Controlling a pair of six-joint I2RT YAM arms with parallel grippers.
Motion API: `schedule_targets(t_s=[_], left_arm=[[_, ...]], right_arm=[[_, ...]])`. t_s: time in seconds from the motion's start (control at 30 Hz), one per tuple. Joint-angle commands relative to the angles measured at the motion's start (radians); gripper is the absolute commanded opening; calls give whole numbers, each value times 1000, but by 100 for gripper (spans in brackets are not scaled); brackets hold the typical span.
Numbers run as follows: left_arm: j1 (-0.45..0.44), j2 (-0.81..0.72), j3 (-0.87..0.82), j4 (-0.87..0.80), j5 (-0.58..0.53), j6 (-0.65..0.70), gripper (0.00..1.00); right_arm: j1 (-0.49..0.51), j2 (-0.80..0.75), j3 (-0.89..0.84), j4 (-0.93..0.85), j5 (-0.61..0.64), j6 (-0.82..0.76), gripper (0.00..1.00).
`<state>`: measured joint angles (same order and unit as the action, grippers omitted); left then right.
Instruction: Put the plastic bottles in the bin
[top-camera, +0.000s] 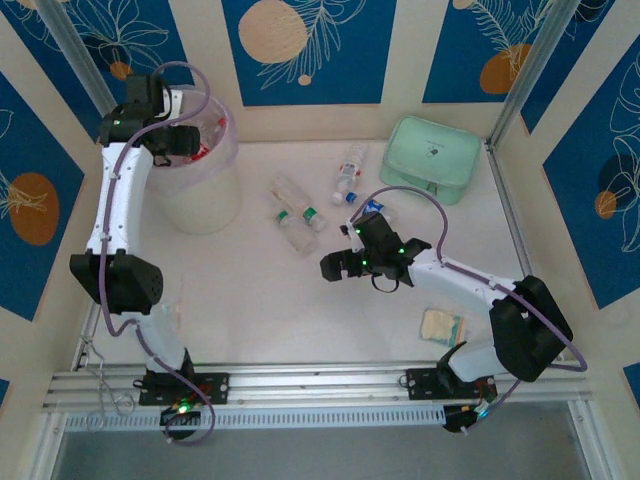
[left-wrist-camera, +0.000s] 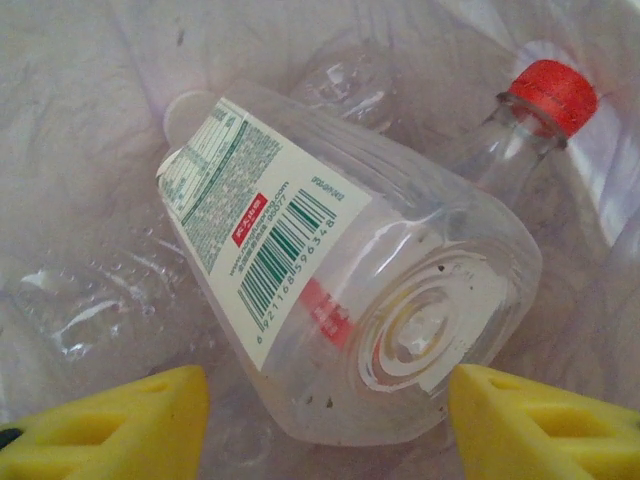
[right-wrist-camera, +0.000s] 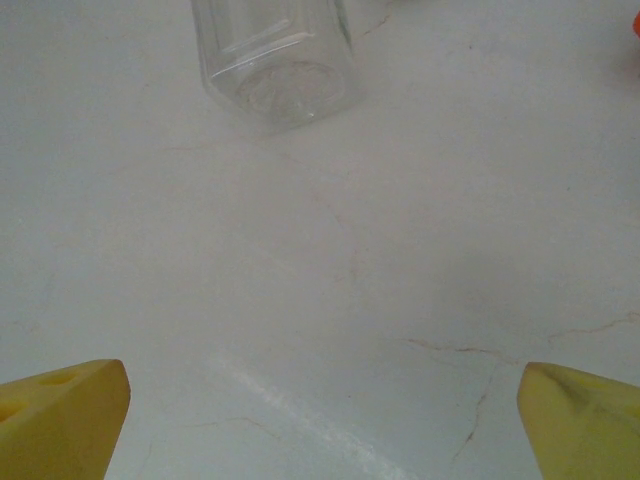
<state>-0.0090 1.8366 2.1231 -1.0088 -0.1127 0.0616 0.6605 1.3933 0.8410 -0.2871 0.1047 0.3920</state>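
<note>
— Tabletop status?
— Bottles lie mid-frame; my right jaws hang spread near them, ready to grab. Left jaws spread over the bin, upper left, several bottles lying inside.

Surface lower ctr & left of right tool is bare, room to pass; bottles clutter ctr, bin blocks upper left, mint case upper right, packet lower right, left arm spans left side.
</note>
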Motion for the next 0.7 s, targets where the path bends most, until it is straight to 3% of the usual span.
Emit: schedule_targets(t_s=[0.0, 0.2, 0.4, 0.47, 0.5, 0.6, 0.67], left_arm=[[38, 39, -57, 34, -138, -3, 62], [81, -11, -142, 98, -69, -57, 58], [71, -106, -131, 72, 203, -86, 60], [70, -135, -106, 40, 247, -95, 60], [71, -143, -77, 9, 220, -93, 59], [59, -122, 57, -105, -92, -67, 57], [60, -96, 137, -151, -153, -68, 55]], right_arm=[[10, 5, 7, -23, 0, -9, 100], [17, 8, 20, -33, 6, -12, 100], [17, 31, 47, -24, -4, -20, 100], [16, 50, 68, -33, 3, -30, 100], [14, 57, 83, -40, 6, -37, 100], [16, 64, 116, -57, 18, -53, 100], [14, 66, 126, -57, 18, -53, 100]])
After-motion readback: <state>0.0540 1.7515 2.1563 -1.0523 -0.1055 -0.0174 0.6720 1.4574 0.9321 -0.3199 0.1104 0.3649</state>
